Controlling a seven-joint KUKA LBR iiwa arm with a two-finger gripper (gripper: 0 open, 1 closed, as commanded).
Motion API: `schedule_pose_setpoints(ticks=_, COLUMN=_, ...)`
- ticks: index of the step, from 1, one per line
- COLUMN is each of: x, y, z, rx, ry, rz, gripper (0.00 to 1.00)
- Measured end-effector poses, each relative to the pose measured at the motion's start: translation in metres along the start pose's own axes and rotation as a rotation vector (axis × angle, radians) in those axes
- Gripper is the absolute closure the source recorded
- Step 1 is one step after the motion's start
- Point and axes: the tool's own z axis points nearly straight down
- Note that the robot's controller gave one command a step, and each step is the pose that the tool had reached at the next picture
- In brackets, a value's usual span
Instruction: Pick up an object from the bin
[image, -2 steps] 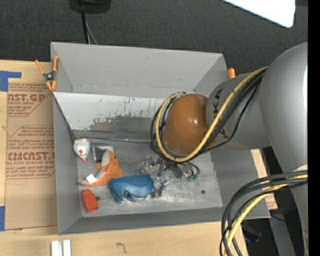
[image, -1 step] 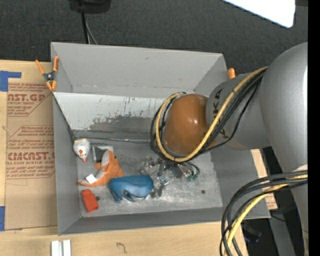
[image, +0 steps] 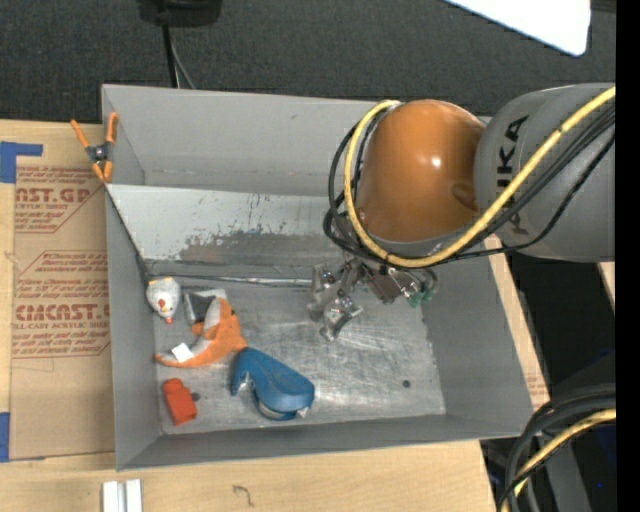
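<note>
One blue teardrop-shaped tool (image: 270, 383) lies slantwise, tip pointing upper left

Pretty sure I live in a robotics lab, not anybody's house. My arm (image: 560, 170) is a big grey industrial one with KUKA lettering on it, an orange cover (image: 420, 165) on the wrist and yellow cables (image: 350, 170) looped loose around it. Under me sits a scuffed grey metal bin (image: 250, 140) on a light wooden tabletop (image: 350, 470). The stuff in it is random test junk: a blue plastic thing (image: 270, 382), a small red block (image: 179, 400), an orange scrap (image: 222, 340), a little white toy (image: 163, 296). Dark carpet-looking floor (image: 350, 50) behind.
</note>
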Motion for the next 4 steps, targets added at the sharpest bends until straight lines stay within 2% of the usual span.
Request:
schedule_pose_setpoints(ticks=1, x=0.0, y=0.0, z=0.0, rx=0.0, ry=0.0, rz=0.0, gripper=1.0)
schedule_pose_setpoints(ticks=2, x=0.015, y=-0.009, z=0.081, rx=-0.001, ry=0.008, rz=0.358, gripper=0.0)
schedule_pose_setpoints(ticks=3, x=0.014, y=-0.009, z=0.08, rx=0.0, ry=0.006, rz=0.358, gripper=0.0)
schedule_pose_setpoints(ticks=4, x=0.028, y=-0.001, z=0.071, rx=0.0, ry=0.003, rz=0.215, gripper=0.0)
